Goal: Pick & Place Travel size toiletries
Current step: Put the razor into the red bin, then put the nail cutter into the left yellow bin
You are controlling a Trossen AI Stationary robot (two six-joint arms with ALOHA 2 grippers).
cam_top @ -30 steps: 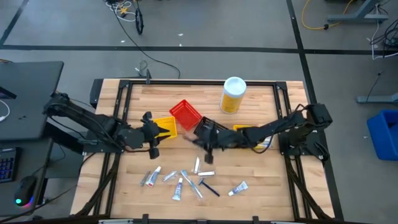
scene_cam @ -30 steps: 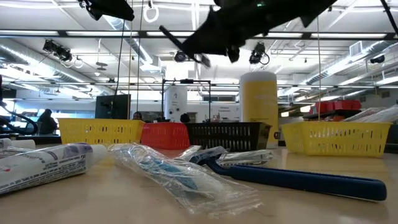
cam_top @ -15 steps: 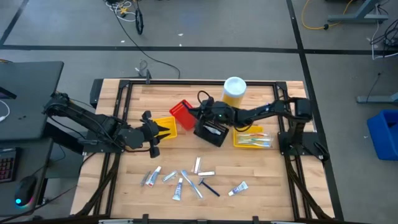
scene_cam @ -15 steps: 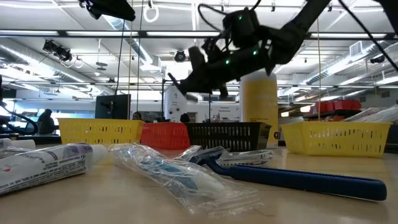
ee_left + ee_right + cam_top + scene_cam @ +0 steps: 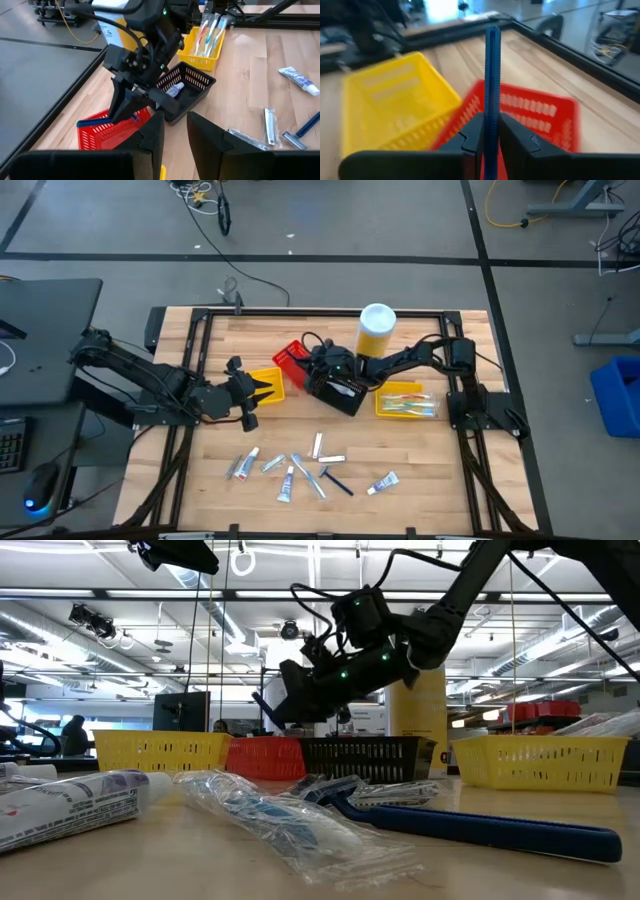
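Several travel toiletries (image 5: 300, 465), small tubes, wrapped toothbrushes and a blue razor (image 5: 337, 483), lie flat on the near part of the table; in the low view they fill the foreground (image 5: 270, 815). My right gripper (image 5: 306, 364) hangs over the red bin (image 5: 292, 358), shut on another blue razor (image 5: 492, 60). A small tube (image 5: 174, 90) lies in the black bin (image 5: 340, 390). Toothbrushes (image 5: 405, 402) lie in the right yellow bin. My left gripper (image 5: 262, 387) waits open over the left yellow bin (image 5: 268, 383). My right gripper (image 5: 491, 135) pinches the blue razor's ribbed handle (image 5: 492, 107) between its two fingers. The handle runs along the fingers and sticks out past their tips. The fingers slant down from the table's right (image 5: 300, 690). The razor is lifted clear above the red bin (image 5: 535, 115).
A tall yellow bottle with a white lid (image 5: 375, 330) stands at the far edge behind the bins. The red, black and two yellow bins sit close together mid-table. A black frame rail (image 5: 320, 312) borders the table. Bare wood (image 5: 420, 450) lies near the right edge.
My right gripper has carried the razor from above the table's middle toward the far edge and the left, past the black bin, and has come down over the red bin. It has stayed shut on the razor.
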